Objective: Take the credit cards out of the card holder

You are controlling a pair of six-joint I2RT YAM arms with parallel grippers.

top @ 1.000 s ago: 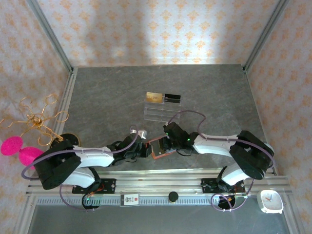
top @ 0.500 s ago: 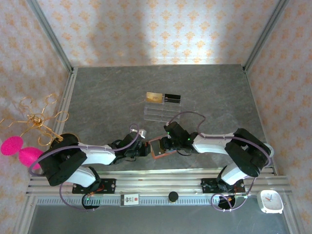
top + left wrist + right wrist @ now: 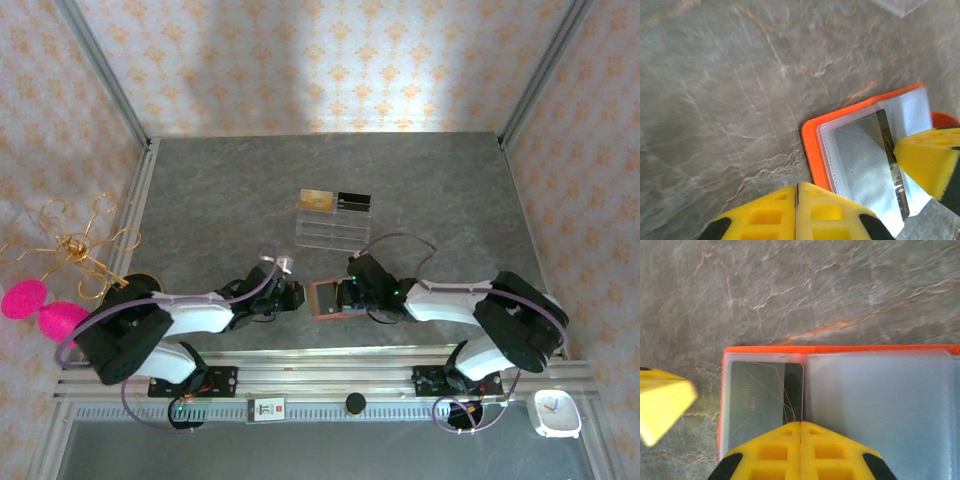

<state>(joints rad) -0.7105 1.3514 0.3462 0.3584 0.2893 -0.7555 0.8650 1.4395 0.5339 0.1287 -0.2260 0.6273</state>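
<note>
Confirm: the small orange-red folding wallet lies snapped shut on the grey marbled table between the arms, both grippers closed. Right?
No: the orange-red folding wallet lies open, not snapped shut; the right wrist view shows its clear sleeves spread flat. The rest holds: it lies on the grey marbled table between the arms, left gripper and right gripper both closed.

Lab test cell, from what I see, not home. Grey marbled tabletop (image 3: pixel 220 200) boxed in by wallpaper-print panels (image 3: pixel 330 60) on aluminium posts (image 3: pixel 100 70). Slotted aluminium rail (image 3: pixel 330 378) along near edge carries arm bases (image 3: pixel 190 380). Small white clock (image 3: pixel 555 413) near rail's right end.
</note>
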